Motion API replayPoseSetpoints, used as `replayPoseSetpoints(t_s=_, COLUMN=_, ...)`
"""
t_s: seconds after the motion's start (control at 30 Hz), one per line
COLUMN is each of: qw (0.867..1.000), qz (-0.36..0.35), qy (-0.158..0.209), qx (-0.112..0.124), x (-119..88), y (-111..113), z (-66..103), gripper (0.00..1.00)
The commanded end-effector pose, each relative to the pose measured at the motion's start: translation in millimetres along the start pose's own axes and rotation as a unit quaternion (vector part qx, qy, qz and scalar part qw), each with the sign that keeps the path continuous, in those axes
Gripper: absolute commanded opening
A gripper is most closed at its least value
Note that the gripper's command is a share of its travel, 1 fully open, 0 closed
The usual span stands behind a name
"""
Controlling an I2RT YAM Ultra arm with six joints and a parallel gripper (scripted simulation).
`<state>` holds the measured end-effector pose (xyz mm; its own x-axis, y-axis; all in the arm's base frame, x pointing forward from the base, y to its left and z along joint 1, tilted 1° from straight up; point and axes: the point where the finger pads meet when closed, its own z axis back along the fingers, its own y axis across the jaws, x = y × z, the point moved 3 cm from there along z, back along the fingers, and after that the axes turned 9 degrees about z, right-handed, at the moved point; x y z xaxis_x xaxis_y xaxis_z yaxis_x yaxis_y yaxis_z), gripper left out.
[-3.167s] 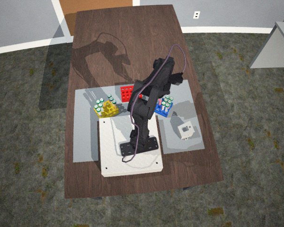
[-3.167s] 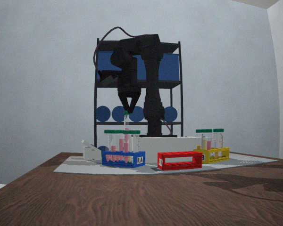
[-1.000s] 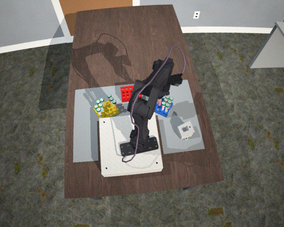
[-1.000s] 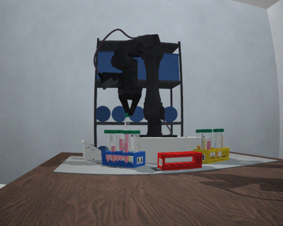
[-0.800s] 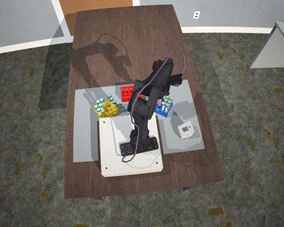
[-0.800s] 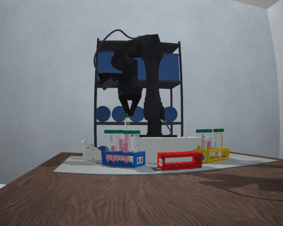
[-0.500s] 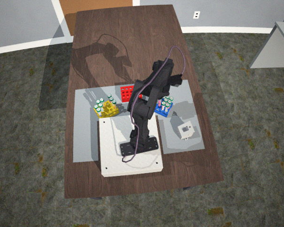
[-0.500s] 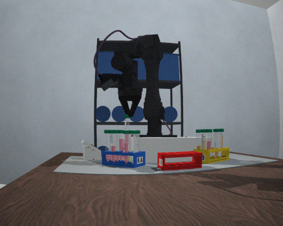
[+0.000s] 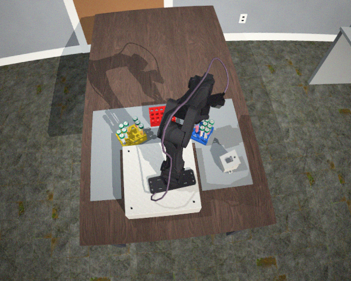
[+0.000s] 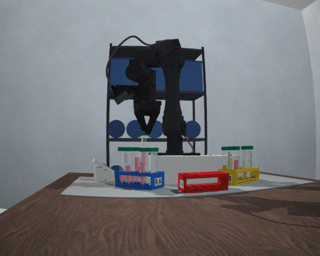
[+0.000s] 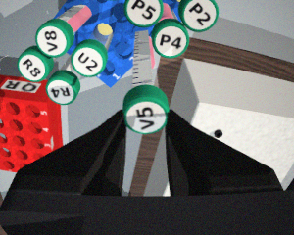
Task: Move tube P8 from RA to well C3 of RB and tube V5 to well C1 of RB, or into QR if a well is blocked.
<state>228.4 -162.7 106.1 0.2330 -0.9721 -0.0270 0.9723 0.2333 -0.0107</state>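
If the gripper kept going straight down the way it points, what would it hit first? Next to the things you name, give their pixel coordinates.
Probably the blue rack RA (image 9: 202, 139) (image 10: 132, 185) (image 11: 110, 78), met by the bottom of tube V5 (image 10: 144, 138) (image 11: 146, 110) in the gripper (image 10: 146, 133) (image 11: 145, 119); depth is unclear, so it could pass beside it.

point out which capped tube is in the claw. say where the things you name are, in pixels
The tube marked V5 (image 10: 144, 133) (image 11: 145, 110): its green cap sits between the claw's fingertips, above the other tubes' caps over the blue rack (image 9: 202, 139) (image 10: 135, 184) (image 11: 113, 75).

Tight low over blue rack, hemmed in around lifted V5 by cap P4 on one side, U2 and R4 on other. Passable above low red rack, open from above, between taller tube groups. Obstructed again at yellow rack by upright capped tubes.
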Motion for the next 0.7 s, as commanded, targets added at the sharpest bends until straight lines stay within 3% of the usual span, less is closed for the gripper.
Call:
replayPoseSetpoints(t_s=0.0, qw=1.000, qz=0.001, qy=-0.009, qx=0.006, x=4, y=6, z=0.7, gripper=0.00)
replayPoseSetpoints(t_s=0.13, qw=1.000, qz=0.001, qy=0.003, qx=-0.005, x=-2, y=1, z=-8.6, gripper=0.00)
replayPoseSetpoints(t_s=0.23, qw=1.000, qz=0.002, qy=-0.006, qx=0.003, x=4, y=6, z=-1.9, gripper=0.00)
replayPoseSetpoints(t_s=0.67, qw=1.000, qz=0.002, qy=0.003, qx=-0.005, x=-2, y=2, z=-13.3, gripper=0.00)
